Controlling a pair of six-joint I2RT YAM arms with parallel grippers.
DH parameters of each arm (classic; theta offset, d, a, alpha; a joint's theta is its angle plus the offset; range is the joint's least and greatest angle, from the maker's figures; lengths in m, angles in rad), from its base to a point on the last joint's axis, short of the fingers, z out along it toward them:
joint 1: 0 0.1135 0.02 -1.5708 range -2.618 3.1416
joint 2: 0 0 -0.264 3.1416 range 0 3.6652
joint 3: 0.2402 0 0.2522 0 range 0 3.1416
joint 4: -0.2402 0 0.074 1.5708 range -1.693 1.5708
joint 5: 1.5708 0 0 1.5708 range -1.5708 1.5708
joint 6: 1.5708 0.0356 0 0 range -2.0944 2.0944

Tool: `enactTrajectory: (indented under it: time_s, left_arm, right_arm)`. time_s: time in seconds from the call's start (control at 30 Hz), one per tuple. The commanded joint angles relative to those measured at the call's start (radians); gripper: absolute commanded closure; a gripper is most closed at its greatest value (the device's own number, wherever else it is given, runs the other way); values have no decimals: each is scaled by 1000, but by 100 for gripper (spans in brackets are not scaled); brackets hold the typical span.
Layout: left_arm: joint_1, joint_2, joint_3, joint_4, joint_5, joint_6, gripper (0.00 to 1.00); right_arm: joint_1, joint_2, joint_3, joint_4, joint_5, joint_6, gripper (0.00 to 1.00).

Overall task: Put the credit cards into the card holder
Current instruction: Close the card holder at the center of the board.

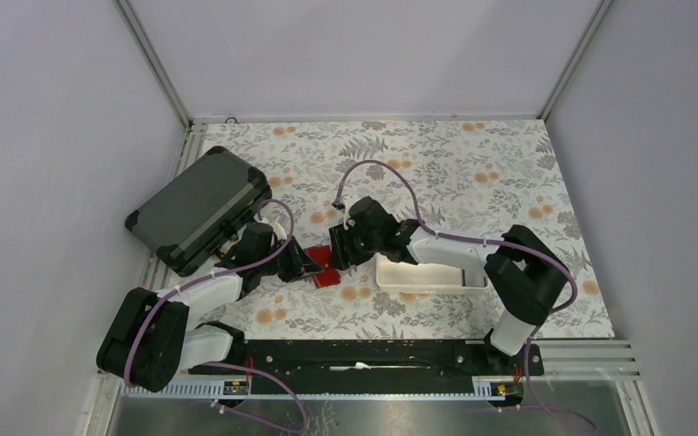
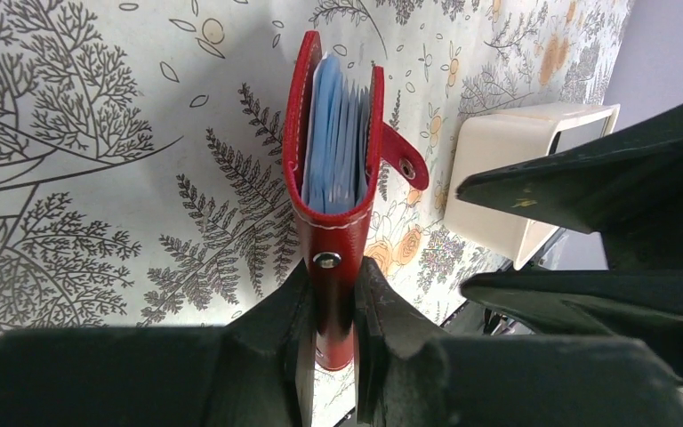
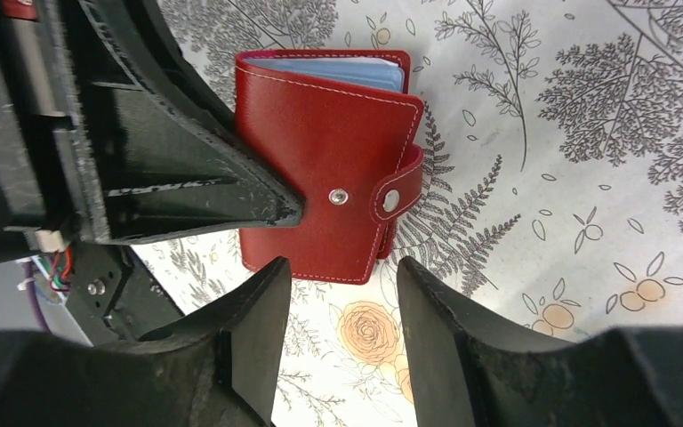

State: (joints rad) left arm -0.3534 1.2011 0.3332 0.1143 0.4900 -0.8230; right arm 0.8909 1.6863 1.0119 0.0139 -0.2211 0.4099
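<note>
The red card holder (image 2: 331, 227) stands on edge, partly folded, with light blue credit cards (image 2: 336, 142) inside it. My left gripper (image 2: 332, 277) is shut on its spine end near a metal snap. In the right wrist view the holder (image 3: 320, 151) shows its red cover and strap, with blue card edges (image 3: 338, 73) at the top. My right gripper (image 3: 342, 285) is open and empty, just short of the holder's near edge. From above, the holder (image 1: 325, 278) lies between my left gripper (image 1: 309, 265) and my right gripper (image 1: 336, 254). No yellow-brown card is in view.
A long white tray (image 1: 429, 274) lies just right of the holder, under the right arm; it also shows in the left wrist view (image 2: 520, 160). A big dark grey hard case (image 1: 198, 209) sits at the back left. The floral table cover (image 1: 473, 173) stretches to the back right.
</note>
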Motion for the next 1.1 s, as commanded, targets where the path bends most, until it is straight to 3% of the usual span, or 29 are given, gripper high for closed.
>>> enactTrajectory:
  time_s: [0.0, 0.17, 0.43, 1.07]
  left_arm:
    - [-4, 16, -4, 43, -41, 41, 97]
    - [-4, 18, 4, 31, -44, 50, 98]
    - [-4, 34, 15, 25, -43, 61, 98]
    - [-3, 35, 23, 16, -38, 64, 99]
  right_arm:
    - [24, 35, 73, -42, 53, -38, 46]
    - [36, 74, 130, -91, 122, -65, 47]
    - [54, 131, 197, -137, 173, -106, 60]
    - [59, 175, 239, -165, 199, -125, 76]
